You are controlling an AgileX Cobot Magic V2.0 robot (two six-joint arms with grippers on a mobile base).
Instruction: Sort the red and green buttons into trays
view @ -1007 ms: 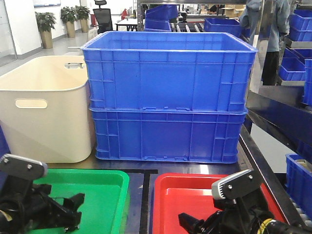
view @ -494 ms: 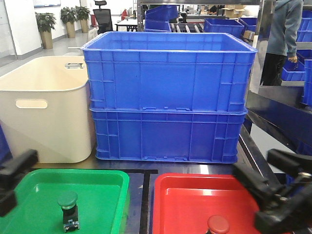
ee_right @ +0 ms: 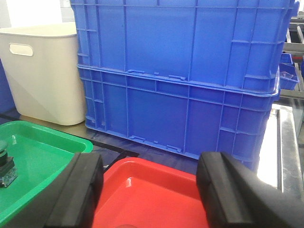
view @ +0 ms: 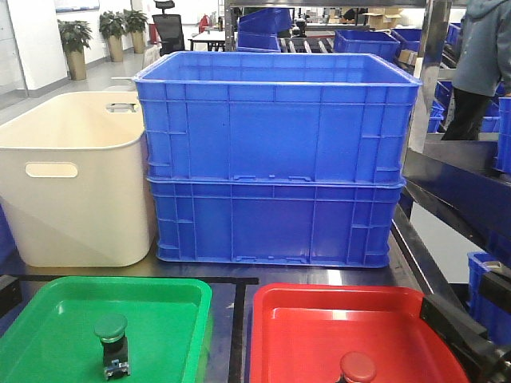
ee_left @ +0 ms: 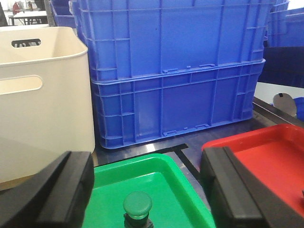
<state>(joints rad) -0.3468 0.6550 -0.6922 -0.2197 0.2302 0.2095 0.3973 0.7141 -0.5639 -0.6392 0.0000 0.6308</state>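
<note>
The green button stood upright in the green tray, near the front and about in the middle of the tray's floor, its domed cap on top of a black-and-silver base. In the left wrist view the left tool was on the near side of this button, its two black fingers wide apart with nothing between them. Behind the tray stood a cream tub, and to the right of it two blue crates, one on the other, all on the dark counter.

Further right, the red button sat in the red tray, close to the front edge; only its cap showed. The right tool was over this tray, also wide open and empty.

Each button lay in the tray of its own colour, so the sorting looked finished.

I judged the buttons to be light, stiff and not fragile. The domed caps looked smooth and could slip. A better hold would be on the base below the cap, from the two sides.
</note>
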